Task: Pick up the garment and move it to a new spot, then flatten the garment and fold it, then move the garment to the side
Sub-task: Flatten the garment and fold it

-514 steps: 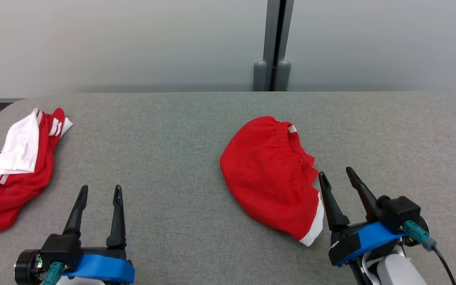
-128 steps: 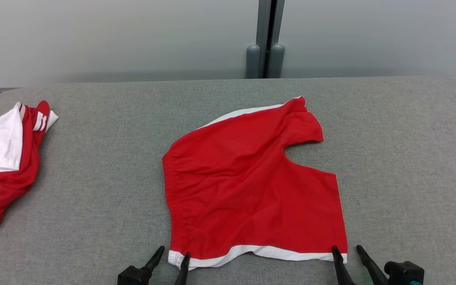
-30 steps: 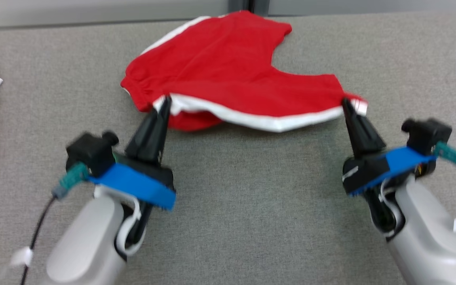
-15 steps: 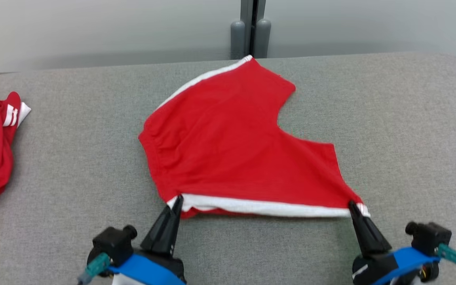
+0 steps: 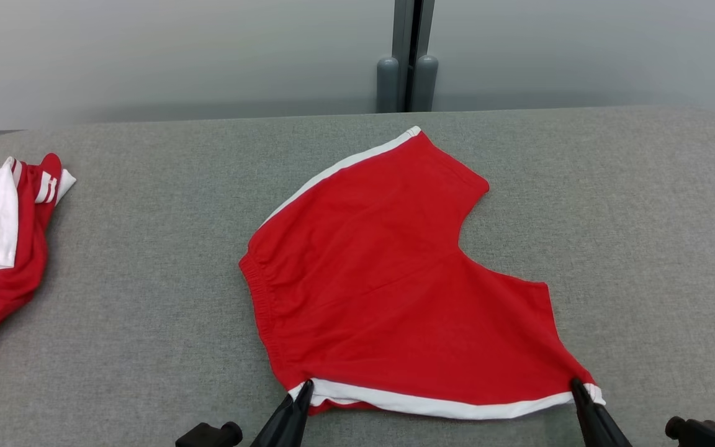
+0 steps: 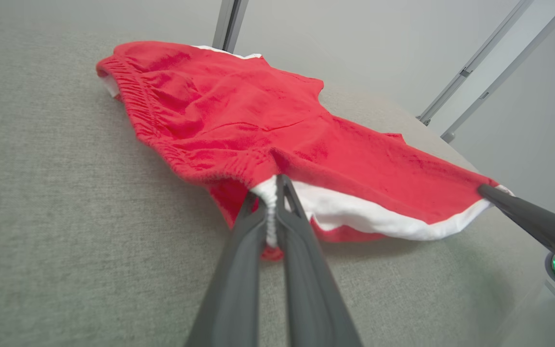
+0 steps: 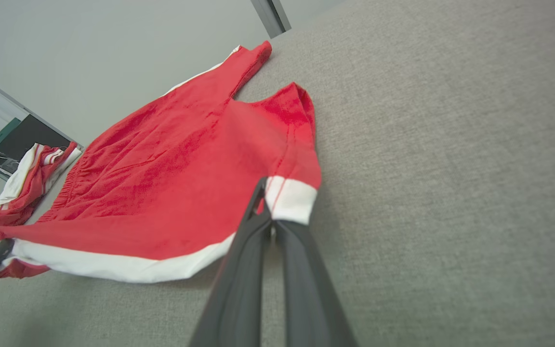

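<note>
The garment [image 5: 388, 273] is a pair of red shorts with white trim, spread mostly flat on the grey table [image 5: 146, 248], its elastic waistband on the left. My left gripper [image 5: 303, 390] is shut on the near left corner of the white hem; the left wrist view shows white trim pinched at my left gripper [image 6: 271, 193]. My right gripper [image 5: 576, 385] is shut on the near right corner, with the garment [image 7: 171, 164] stretching away from my right gripper [image 7: 268, 202]. The hem hangs slack between both grippers, slightly lifted off the garment [image 6: 239, 111] lying behind.
A second red and white garment [image 5: 4, 248] lies crumpled at the table's left edge, also seen as the crumpled garment [image 7: 27, 178] in the right wrist view. A grey post [image 5: 408, 56] stands behind the table against a pale wall.
Both grippers closed on the hem corners and drew the garment toward me while the head view shifted. The shorts now lie flatter and more spread out.
</note>
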You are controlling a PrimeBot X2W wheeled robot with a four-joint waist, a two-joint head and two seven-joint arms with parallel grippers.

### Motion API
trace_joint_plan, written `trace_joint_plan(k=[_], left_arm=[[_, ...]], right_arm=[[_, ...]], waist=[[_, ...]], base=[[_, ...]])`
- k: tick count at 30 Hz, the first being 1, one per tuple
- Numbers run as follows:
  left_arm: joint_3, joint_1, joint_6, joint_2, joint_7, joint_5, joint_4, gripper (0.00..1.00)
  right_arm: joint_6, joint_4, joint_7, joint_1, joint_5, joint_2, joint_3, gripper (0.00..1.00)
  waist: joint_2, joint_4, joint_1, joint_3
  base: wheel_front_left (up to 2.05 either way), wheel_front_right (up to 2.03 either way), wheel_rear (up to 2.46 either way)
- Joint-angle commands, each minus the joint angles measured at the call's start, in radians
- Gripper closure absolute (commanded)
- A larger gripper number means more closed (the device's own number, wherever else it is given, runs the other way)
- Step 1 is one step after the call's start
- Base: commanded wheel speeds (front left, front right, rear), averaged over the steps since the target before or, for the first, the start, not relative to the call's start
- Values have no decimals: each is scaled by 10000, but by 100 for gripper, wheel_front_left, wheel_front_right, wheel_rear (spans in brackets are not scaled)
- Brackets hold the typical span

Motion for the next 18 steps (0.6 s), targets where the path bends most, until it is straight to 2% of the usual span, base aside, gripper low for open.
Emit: trace_joint_plan(k=[1,10,18], left_arm=[[25,59,-20,-9,-25,1,-49,100],[219,-511,-20,-188,-25,-112,-233,100],[440,-1304,-20,-87,-25,-319,-497,100]], right_arm=[[5,-102,43,106,-56,5,-130,100],[5,-72,483,-1192,-51,388,-1042,100],[5,542,737,-3522,-315,405,-880,100]], waist=[[2,9,0,-4],[2,35,0,27],[2,258,0,486]], base=[[0,0,0],[0,0,0],[0,0,0]])
